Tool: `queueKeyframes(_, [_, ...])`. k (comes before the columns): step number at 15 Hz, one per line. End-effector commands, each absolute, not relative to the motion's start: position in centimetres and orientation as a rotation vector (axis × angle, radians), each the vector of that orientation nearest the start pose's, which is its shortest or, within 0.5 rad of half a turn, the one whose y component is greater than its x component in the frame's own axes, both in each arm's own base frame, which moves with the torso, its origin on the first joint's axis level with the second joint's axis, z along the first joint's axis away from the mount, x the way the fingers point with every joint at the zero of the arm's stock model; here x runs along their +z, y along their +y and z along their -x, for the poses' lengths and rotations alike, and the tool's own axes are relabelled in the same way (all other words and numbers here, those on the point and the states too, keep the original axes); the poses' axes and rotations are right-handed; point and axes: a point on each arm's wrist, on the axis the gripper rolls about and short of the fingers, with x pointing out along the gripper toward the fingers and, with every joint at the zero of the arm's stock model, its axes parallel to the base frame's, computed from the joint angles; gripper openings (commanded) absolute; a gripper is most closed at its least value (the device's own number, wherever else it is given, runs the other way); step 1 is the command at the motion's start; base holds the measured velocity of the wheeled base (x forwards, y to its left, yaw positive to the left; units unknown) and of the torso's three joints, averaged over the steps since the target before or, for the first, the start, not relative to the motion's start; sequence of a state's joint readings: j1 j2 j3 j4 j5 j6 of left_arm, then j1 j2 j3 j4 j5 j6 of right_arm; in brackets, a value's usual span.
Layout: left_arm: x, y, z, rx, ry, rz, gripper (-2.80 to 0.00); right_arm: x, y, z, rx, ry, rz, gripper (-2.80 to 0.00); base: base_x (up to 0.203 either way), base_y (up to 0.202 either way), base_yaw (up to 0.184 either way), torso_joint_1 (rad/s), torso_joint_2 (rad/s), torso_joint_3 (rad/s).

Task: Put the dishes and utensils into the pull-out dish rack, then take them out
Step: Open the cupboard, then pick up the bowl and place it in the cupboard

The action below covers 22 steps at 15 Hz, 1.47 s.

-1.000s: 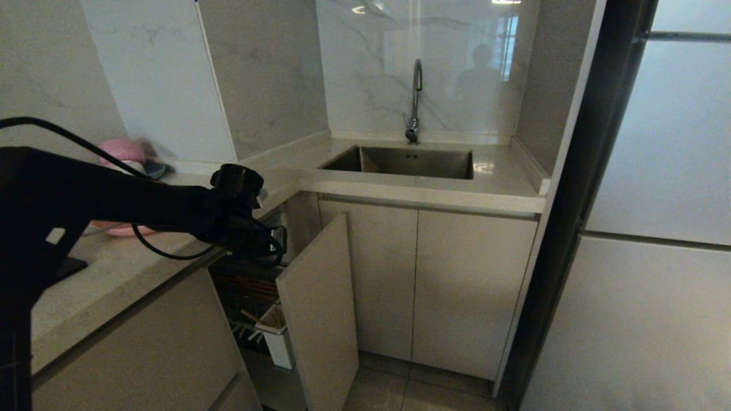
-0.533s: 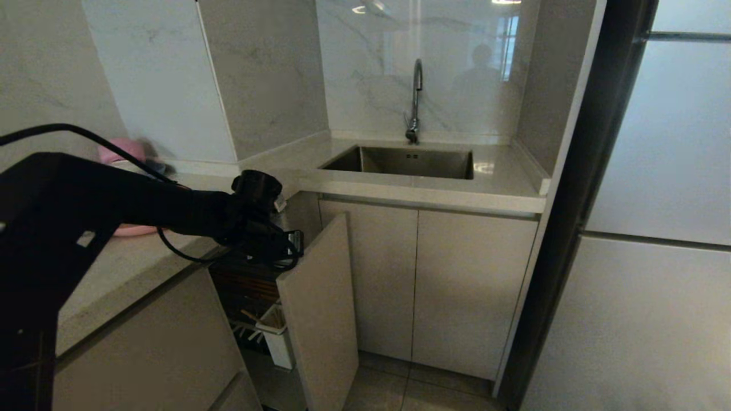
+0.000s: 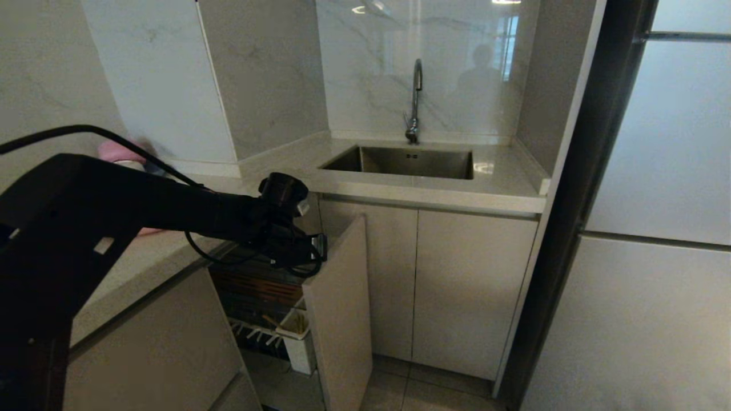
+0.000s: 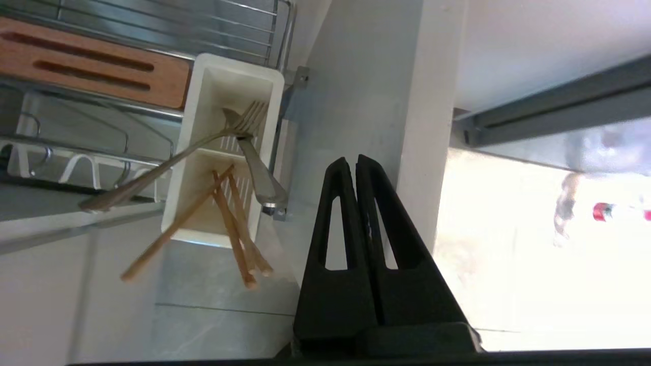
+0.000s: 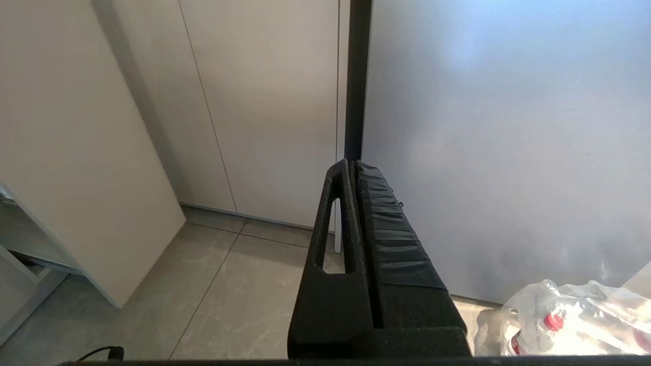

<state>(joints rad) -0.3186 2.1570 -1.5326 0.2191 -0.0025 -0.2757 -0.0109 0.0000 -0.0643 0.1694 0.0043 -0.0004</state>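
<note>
Marble kitchen corner with sink [image 3: 408, 161]; below the counter, pull-out dish rack [image 3: 268, 297] drawn partly out behind its beige panel [image 3: 340, 308]. Left gripper [image 4: 352, 161] pressed together, empty, against the panel's inner face; right gripper [image 5: 351, 165] also pressed together, parked low. Chopsticks [image 4: 229, 223] and metal utensils [image 4: 239, 137] standing in the white cup [image 4: 224, 147], pink dish [image 3: 117, 151] at the counter's back, so probably mid-task.

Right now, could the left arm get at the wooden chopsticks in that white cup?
Probably yes: the light-brown wooden chopsticks stick out of the open-topped white utensil cup, nothing covering them, and the shut left gripper is close by.
</note>
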Motion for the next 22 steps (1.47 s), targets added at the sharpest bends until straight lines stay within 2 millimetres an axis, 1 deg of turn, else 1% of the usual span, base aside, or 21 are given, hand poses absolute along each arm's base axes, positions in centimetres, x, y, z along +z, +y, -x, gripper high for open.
queueKeyframes(1, [13.6, -14.7, -39.3, -0.213, 0.863, 0.117, -2.8, 7.6, 0.0, 2.9, -0.006, 0.106, -0.001, -2.8, 0.0, 0.0, 0.0, 0.0, 0.0, 0.0])
queueKeyframes(7, [13.2, -20.2, -36.8, -0.313, 0.877, 0.063, -2.8, 7.6, 0.0, 2.9, -0.006, 0.106, 0.0, -2.8, 0.0, 0.0, 0.0, 0.0, 0.0, 0.0])
queueKeyframes(13, [12.3, -24.8, -34.8, -0.389, 0.877, -0.006, -2.8, 7.6, 0.0, 2.9, -0.006, 0.106, 0.001, -2.8, 0.0, 0.0, 0.0, 0.0, 0.0, 0.0])
queueKeyframes(16, [12.7, -24.8, -34.8, -0.333, 0.843, -0.024, -2.8, 7.6, 0.0, 2.9, -0.006, 0.106, -0.001, -2.8, 0.0, 0.0, 0.0, 0.0, 0.0, 0.0])
queueKeyframes(18, [13.9, -23.7, -35.1, -0.262, 0.801, -0.01, -2.8, 7.6, 0.0, 2.9, -0.006, 0.106, 0.0, -2.8, 0.0, 0.0, 0.0, 0.0, 0.0, 0.0])
queueKeyframes(21, [16.4, -21.6, -35.3, -0.156, 0.729, 0.055, -2.8, 7.6, 0.0, 2.9, -0.006, 0.106, -0.001, -2.8, 0.0, 0.0, 0.0, 0.0, 0.0, 0.0])
queueKeyframes(22, [17.8, -20.8, -35.0, -0.143, 0.7, 0.083, -2.8, 7.6, 0.0, 2.9, -0.006, 0.106, -0.001, -2.8, 0.0, 0.0, 0.0, 0.0, 0.0, 0.0])
